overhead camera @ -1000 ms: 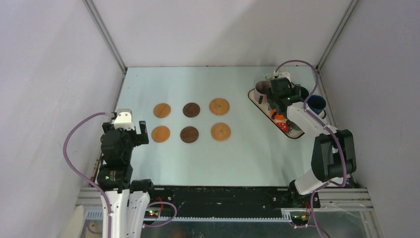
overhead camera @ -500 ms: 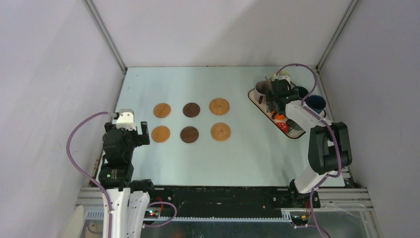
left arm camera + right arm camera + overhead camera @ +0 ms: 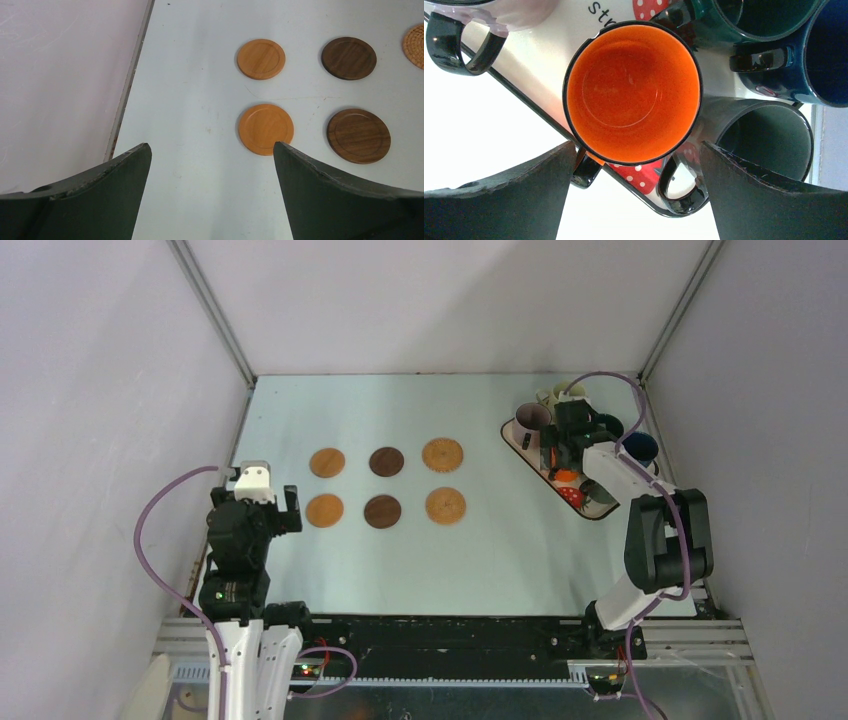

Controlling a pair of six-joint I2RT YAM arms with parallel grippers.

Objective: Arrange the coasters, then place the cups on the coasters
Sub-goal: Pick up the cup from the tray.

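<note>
The right gripper (image 3: 634, 152) hangs with its dark fingers spread wide and empty just above the orange handled mug (image 3: 634, 92). That mug stands among the other cups (image 3: 769, 137) on the white strawberry-print tray (image 3: 541, 70) at the far right corner of the pale table (image 3: 500, 550). The left gripper (image 3: 212, 150), equally wide and empty, hovers by the left edge beside six flat round coasters (image 3: 383, 511) in two rows. Over the last second the right wrist has shifted slightly above the tray.

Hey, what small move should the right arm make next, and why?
Probably lower the right jaws onto the orange cup and close on it. They hang open just above it, with the cup centred between them, and the six coasters lie in two rows, all bare.
</note>
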